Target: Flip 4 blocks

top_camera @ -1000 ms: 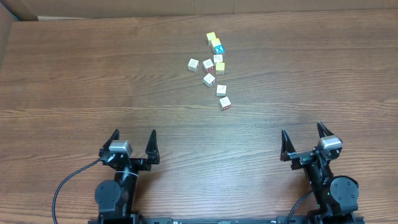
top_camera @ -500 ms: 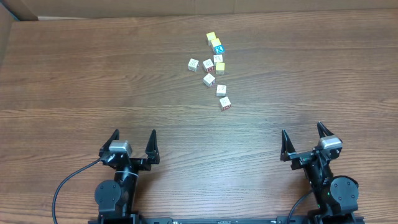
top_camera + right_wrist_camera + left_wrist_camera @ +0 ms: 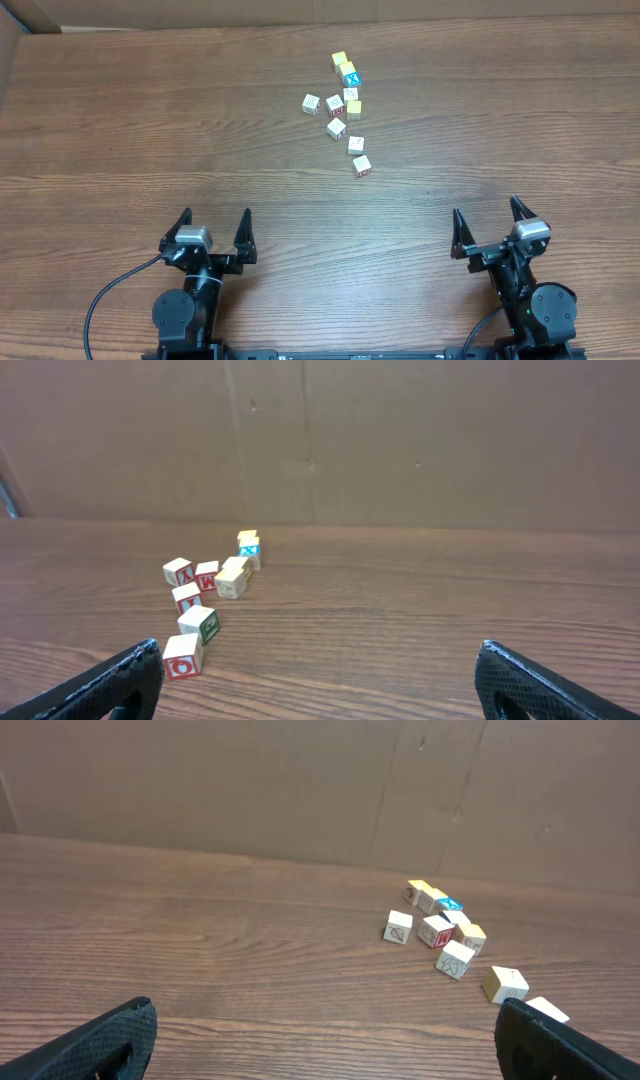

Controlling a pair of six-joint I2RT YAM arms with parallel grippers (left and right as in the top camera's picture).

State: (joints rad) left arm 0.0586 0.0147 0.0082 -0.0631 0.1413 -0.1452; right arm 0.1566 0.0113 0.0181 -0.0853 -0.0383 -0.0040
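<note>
A loose cluster of several tiny wooden blocks lies at the far middle of the table. Cream-topped blocks sit at its left (image 3: pixel 311 103), centre (image 3: pixel 336 127) and near end (image 3: pixel 362 165); one (image 3: pixel 335 104) shows a red side, one (image 3: pixel 349 75) a blue face. The left wrist view shows them ahead to the right (image 3: pixel 455 959). In the right wrist view they lie ahead to the left, the nearest (image 3: pixel 183 655) bearing a red mark. My left gripper (image 3: pixel 215 213) and right gripper (image 3: pixel 486 208) stand open and empty near the front edge, far from the blocks.
Yellow-topped cubes (image 3: pixel 340 59) (image 3: pixel 355 106) are mixed into the far side of the cluster. A brown cardboard wall (image 3: pixel 400 440) stands behind the wooden table (image 3: pixel 150 120). A black cable (image 3: pixel 110 295) loops beside the left arm's base.
</note>
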